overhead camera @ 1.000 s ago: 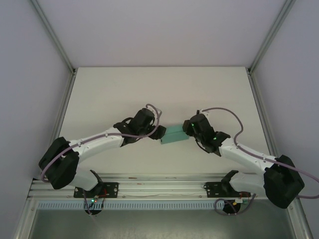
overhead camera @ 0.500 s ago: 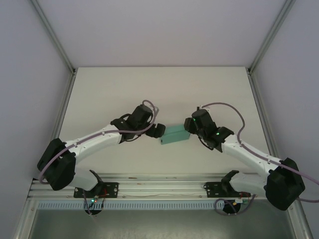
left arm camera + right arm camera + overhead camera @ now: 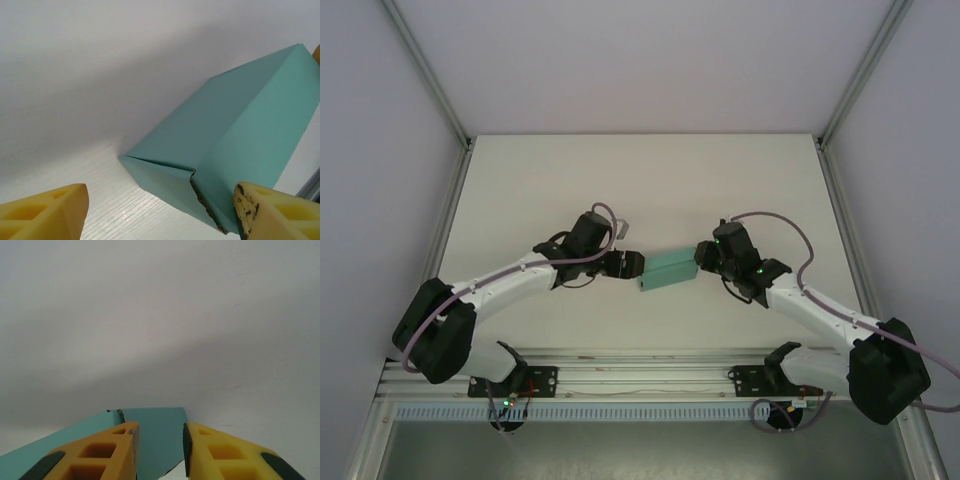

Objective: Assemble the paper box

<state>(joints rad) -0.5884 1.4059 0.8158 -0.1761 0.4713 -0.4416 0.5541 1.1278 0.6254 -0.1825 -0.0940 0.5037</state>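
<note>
A white table (image 3: 640,180), walled in pale panels with grey metal posts (image 3: 425,70) at the back corners, stands beneath the paper box (image 3: 668,270), seen from the top camera. The box is a teal card piece folded into a long, shallow shape. It is held slantwise above the bare tabletop, its right end a little farther back than its left.

The left gripper (image 3: 628,264) sits just off the box's left end. Its wrist camera shows the two yellow fingers (image 3: 45,215) spread wide and released. The box's near corner lies between them, and the right-hand finger is just beside the raw, ragged card edge (image 3: 202,200) at that corner. Whether that finger touches the card cannot be told.

The right gripper (image 3: 703,255) meets the box's right end. In its wrist view the yellow fingers (image 3: 100,455) stand close together with a strip of teal card filling the narrow gap between them, so it appears part open around the box's edge.

The folded panels of the box meet along crisp creases and its top face is closed over. The inside is hidden, and what it holds cannot be seen. Both arms reach inward toward the box from either side, their purple cables (image 3: 765,218) looping above the wrists.
</note>
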